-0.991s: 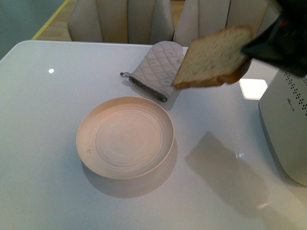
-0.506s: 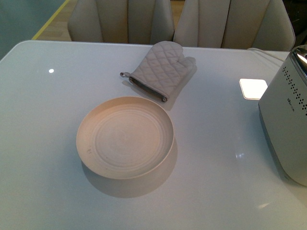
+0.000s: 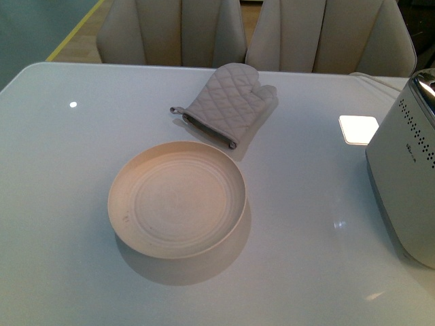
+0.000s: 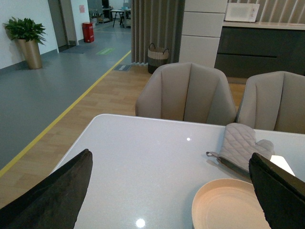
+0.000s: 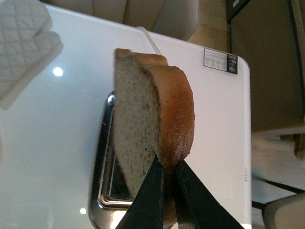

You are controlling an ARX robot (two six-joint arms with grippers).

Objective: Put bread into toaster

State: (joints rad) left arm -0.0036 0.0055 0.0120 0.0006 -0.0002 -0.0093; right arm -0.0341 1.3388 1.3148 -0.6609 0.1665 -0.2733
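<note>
Gripping the squarish tan speckled bread slice (image 5: 140, 129) by its brown crust in the clenched right black pincer (image 5: 167, 177), upright just above the metal slot of the boxy off-white toaster (image 5: 224, 119) at the table's right; with the left pincer (image 4: 167, 191) spread empty; lowering and release yet to come.

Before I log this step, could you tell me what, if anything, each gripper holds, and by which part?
The right gripper pinches the bread by its crust edge, over the toaster; the left gripper is open and holds nothing.
</note>
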